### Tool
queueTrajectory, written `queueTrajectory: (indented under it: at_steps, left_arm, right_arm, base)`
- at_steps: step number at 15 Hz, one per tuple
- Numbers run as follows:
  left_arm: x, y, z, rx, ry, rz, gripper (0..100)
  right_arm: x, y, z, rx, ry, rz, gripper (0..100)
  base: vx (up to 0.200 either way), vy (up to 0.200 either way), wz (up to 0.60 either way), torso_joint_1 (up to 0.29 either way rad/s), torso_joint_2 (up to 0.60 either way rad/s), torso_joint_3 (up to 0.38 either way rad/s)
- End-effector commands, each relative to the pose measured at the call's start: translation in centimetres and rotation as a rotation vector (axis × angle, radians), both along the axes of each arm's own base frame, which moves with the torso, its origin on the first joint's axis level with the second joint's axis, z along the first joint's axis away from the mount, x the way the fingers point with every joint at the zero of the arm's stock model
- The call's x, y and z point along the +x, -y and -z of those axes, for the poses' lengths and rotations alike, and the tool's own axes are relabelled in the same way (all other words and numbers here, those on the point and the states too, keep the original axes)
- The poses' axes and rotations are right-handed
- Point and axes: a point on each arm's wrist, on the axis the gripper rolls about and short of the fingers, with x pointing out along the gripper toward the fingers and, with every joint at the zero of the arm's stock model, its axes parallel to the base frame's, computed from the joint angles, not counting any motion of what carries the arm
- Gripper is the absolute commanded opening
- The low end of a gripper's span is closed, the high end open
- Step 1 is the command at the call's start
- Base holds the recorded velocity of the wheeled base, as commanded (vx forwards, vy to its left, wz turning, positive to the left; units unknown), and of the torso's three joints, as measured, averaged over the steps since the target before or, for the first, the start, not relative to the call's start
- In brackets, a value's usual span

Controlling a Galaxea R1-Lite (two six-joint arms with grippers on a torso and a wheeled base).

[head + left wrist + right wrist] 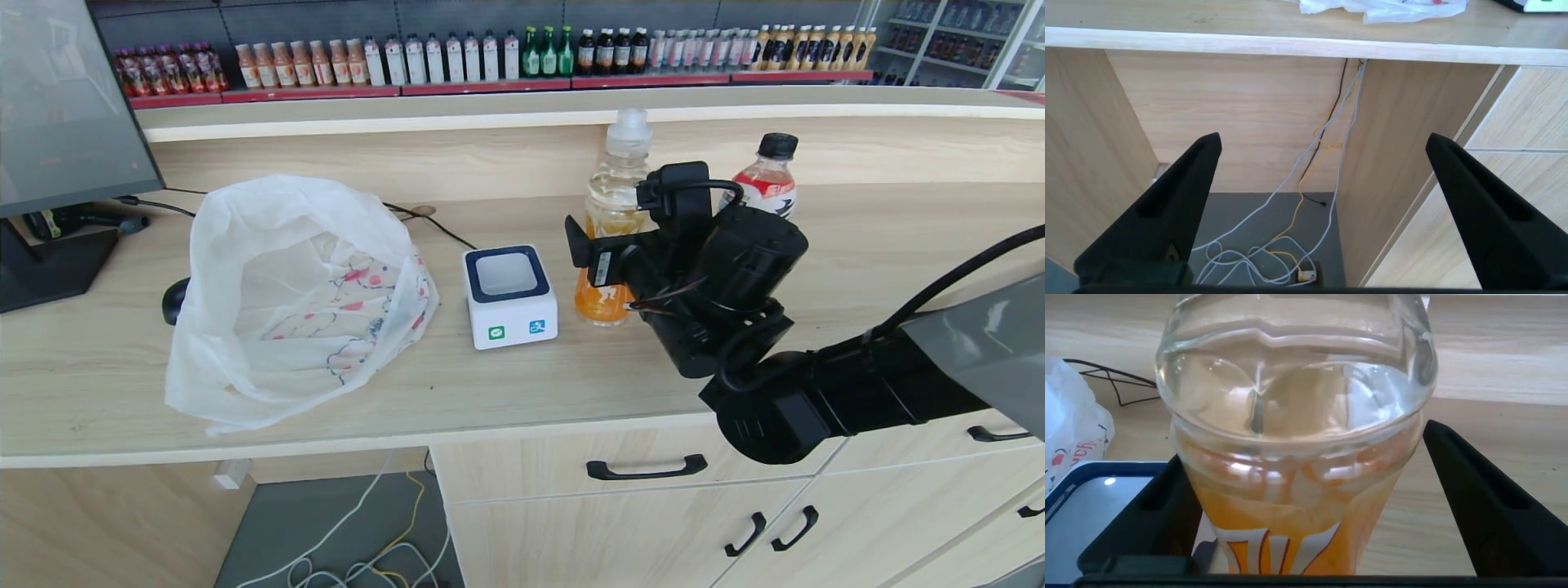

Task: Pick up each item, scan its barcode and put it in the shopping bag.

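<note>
An orange juice bottle (608, 204) with a clear cap stands on the wooden counter (490, 384), just right of the white scanner box (509, 296). My right gripper (602, 249) is open, with its fingers on either side of the bottle's lower half. In the right wrist view the bottle (1298, 457) sits between the two black fingers (1151, 514) and the scanner (1094, 490) lies beside it. The white shopping bag (286, 302) lies open left of the scanner. My left gripper (1324, 143) hangs open and empty below the counter's front edge.
A second bottle with a red label (766, 180) stands behind my right arm. A monitor (65, 98) and a black mouse (174, 300) are at the counter's left. Drawers with black handles (645, 469) lie below. Cables (1290, 245) trail in the opening under the counter.
</note>
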Motion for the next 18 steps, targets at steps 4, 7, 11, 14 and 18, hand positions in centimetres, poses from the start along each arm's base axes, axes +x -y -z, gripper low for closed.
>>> queueTrajectory:
  at_steps: [4,7,11,14,18]
  left_arm:
    - [0.0,0.0,0.0,0.001,0.001,0.0,100]
    - [0.0,0.0,0.0,0.001,0.001,-0.001,100]
    - [0.0,0.0,0.0,-0.001,0.001,-0.001,100]
    - [0.0,0.0,0.0,0.001,0.001,-0.001,100]
    - [0.0,0.0,0.0,-0.001,0.001,-0.001,100]
  right_arm:
    - [0.0,-0.1,-0.4,0.007,0.011,-0.003,0]
    - [0.1,-0.1,-0.9,0.02,0.027,-0.003,0]
    - [0.1,-0.1,-0.9,0.021,0.027,-0.004,0]
    - [-0.1,0.0,-1.2,0.026,0.032,-0.004,0]
    - [-0.8,0.4,-2.4,0.042,0.053,-0.006,0]
  base:
    - [0.0,0.0,0.0,0.0,0.0,0.0]
    - [0.0,0.0,0.0,0.0,0.0,0.0]
    - [0.0,0.0,0.0,0.0,0.0,0.0]
    - [0.0,0.0,0.0,0.0,0.0,0.0]
    - [0.0,0.0,0.0,0.0,0.0,0.0]
